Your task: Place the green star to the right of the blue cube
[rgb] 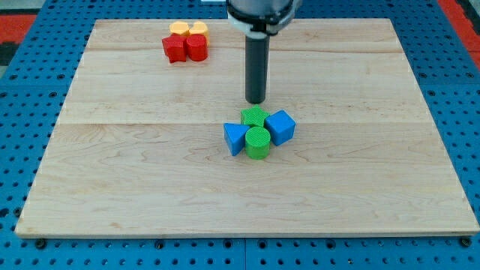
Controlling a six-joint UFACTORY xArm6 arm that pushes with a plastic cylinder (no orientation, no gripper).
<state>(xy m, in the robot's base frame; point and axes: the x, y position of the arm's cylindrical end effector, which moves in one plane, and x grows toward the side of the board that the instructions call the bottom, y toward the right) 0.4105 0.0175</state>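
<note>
a pale wooden board [135, 187] is seen lying on a blue pegboard surface [22, 150], with two clusters of blocks on it. near the board's middle, four blocks are packed together: a green star [253, 116] at the cluster's 12 o'clock, a green cylinder [257, 142] at its 6 o'clock, a blue cube [280, 126] at its 3 o'clock and a blue block of roughly triangular shape [235, 138] at its 9 o'clock. the green star is found touching the green cylinder below it and the blue cube, which sits at about 4 o'clock from the star; thus the star lies to the view's left of the cube and slightly higher, not on its right side. no gripper is fitted, so nothing is held or clamped; the arm ends in a dark upright rod, and my tip [256, 101] is seen just beside the green star at its 12 o'clock, whether touching it or only close cannot be told. the rod's upper part is joined to a black and white mount [262, 13] at the view's top. well apart, at about 11 o'clock from the central cluster, a second group is gathered near the board's top edge: two yellow blocks [187, 29] side by side, their shapes unclear, with two red blocks [185, 49] touching them directly beneath.
</note>
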